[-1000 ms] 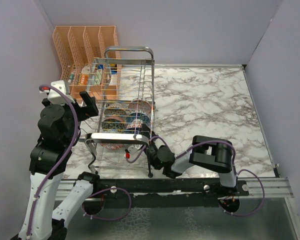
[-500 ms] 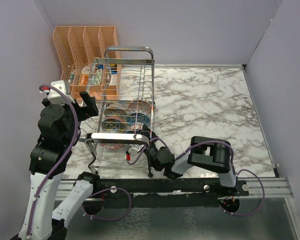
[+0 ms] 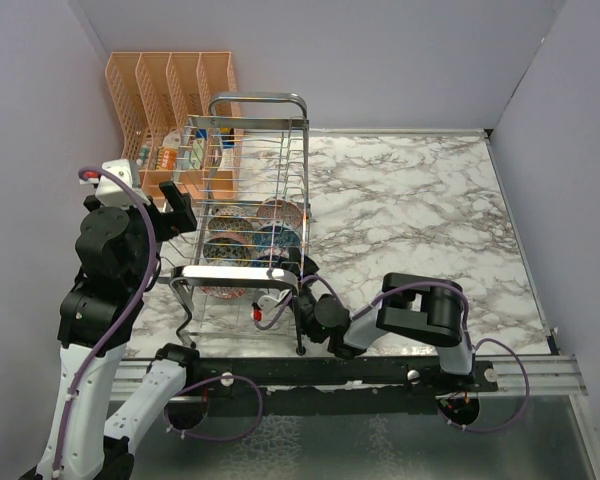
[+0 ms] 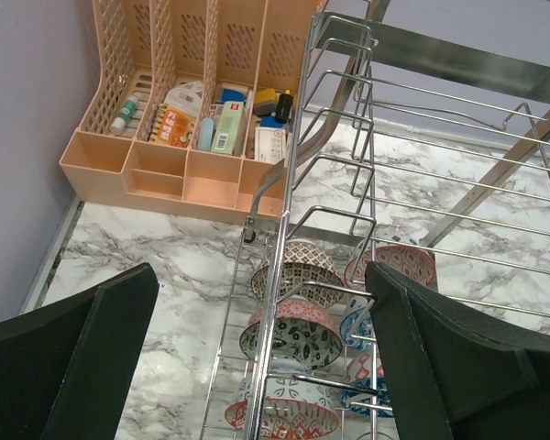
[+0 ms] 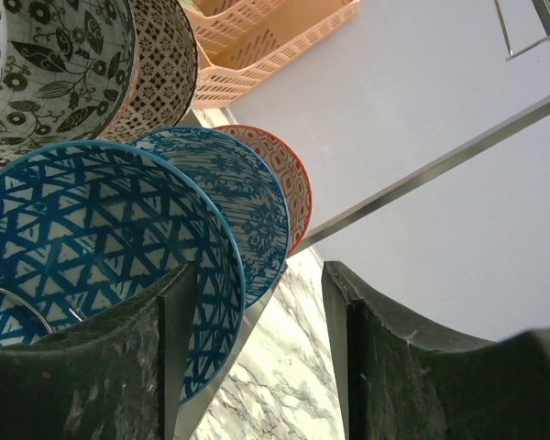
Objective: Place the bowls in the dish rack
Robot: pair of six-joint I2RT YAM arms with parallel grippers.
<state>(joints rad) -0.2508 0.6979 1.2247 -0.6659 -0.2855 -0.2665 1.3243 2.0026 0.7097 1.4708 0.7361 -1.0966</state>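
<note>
Right gripper (image 5: 257,270) is opening: its jaws, pinched shut a second ago, are now standing partly apart with nothing gripped. The nearest blue bowl (image 5: 92,229) is resting on edge in the dish rack (image 3: 250,105), with its rim just past the left finger. Beyond it are lining up the second blue bowl (image 5: 243,197) and the pink-red bowl (image 5: 282,170).

Judgement: the bowl is being released, and loading looks almost done.

Left gripper (image 4: 261,275) is hanging wide and empty, with the rack below it.

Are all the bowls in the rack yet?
Almost finished. The bowls stand inside the dish rack, and I see none outside it. The right gripper is open beside the blue bowl, gripping nothing; the left gripper is open too. Probably only backing away remains.
</note>
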